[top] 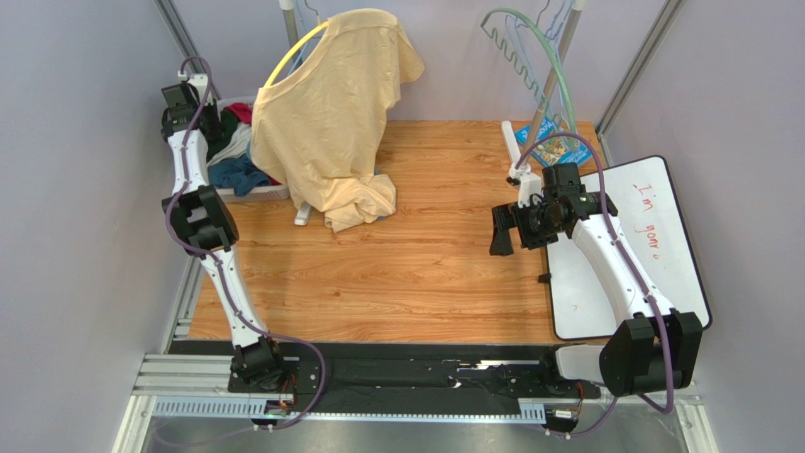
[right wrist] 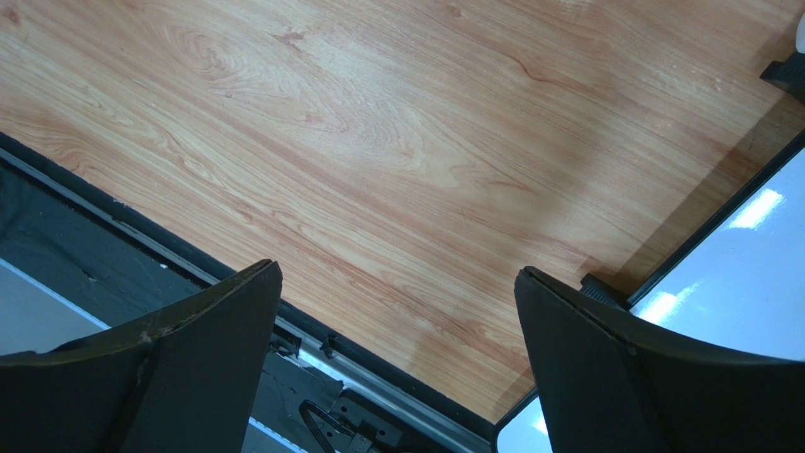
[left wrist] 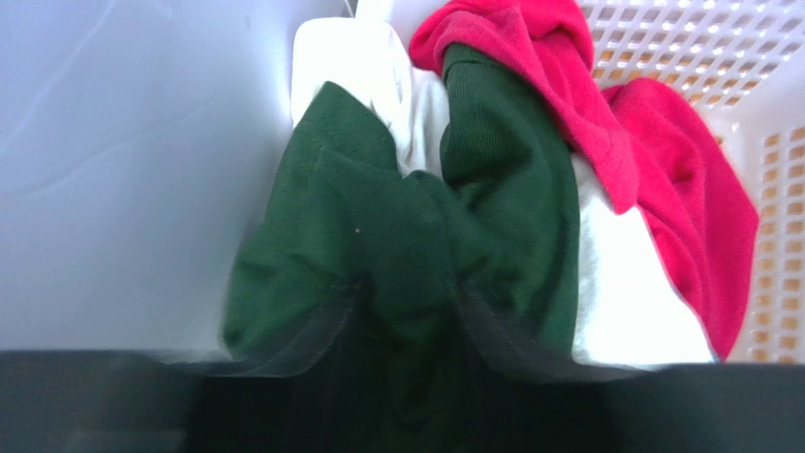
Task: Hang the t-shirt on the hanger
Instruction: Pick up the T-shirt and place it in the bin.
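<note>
Apparently, the t-shirt (left wrist: 425,217) was pinched by its green cloth in the left gripper (left wrist: 406,326), in the far-left basket (left wrist: 775,142); the right gripper (right wrist: 397,274) was held with jaws spread wide. The red garment (left wrist: 586,104) lying on it could be dragged out too.

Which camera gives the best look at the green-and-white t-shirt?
The left wrist view: the t-shirt fills the frame, crumpled in the white basket. The top view shows only a distant scrap of it in that basket; the right wrist view shows none.
</note>
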Motion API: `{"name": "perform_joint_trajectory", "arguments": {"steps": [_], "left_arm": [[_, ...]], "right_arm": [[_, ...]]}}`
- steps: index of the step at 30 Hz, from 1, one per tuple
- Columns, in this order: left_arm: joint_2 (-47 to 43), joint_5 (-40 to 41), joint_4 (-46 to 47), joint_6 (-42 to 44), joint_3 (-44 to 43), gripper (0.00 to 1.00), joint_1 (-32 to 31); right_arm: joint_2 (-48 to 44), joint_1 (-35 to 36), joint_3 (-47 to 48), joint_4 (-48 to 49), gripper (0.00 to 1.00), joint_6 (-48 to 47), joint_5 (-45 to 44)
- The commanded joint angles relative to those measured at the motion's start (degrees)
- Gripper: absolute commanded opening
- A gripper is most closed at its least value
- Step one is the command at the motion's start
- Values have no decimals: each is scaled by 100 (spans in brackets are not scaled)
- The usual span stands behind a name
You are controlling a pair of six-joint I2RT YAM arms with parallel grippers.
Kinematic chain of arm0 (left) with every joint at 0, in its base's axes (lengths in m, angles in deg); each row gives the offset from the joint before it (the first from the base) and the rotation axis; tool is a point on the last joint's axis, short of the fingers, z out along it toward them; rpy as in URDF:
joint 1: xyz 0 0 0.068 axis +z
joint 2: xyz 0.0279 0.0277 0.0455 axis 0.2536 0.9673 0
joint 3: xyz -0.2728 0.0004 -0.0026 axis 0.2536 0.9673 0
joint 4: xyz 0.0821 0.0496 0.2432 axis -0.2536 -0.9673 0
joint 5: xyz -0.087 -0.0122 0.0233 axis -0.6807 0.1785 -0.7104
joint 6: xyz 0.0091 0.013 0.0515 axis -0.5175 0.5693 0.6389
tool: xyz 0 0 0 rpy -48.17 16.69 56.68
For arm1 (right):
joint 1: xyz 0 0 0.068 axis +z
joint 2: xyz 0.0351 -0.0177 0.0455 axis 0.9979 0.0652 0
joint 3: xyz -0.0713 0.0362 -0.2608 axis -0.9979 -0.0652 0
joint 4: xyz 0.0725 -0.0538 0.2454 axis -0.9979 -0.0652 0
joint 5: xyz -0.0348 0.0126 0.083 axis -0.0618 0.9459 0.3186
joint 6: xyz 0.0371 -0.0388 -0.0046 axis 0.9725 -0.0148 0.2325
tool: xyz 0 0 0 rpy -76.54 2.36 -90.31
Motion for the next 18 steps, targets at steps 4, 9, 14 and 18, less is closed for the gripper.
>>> {"name": "perform_joint_trajectory", "arguments": {"steps": [4,9,14,18], "left_arm": [[-560,-40,439,-112,-277,0,56],[-1376,-215,843,-465,-408,0,188],[-1984,-436,914,-9,-33,0,127],[-2572,-532,1116,-34,609,0,75]], "right_arm": [[27,29,378,-99,100,-79,-11],[-8,29,571,-161,100,-70,77],[-122,29,554,-117,100,-53,112],[-262,21,484,-99,100,-53,94]]}}
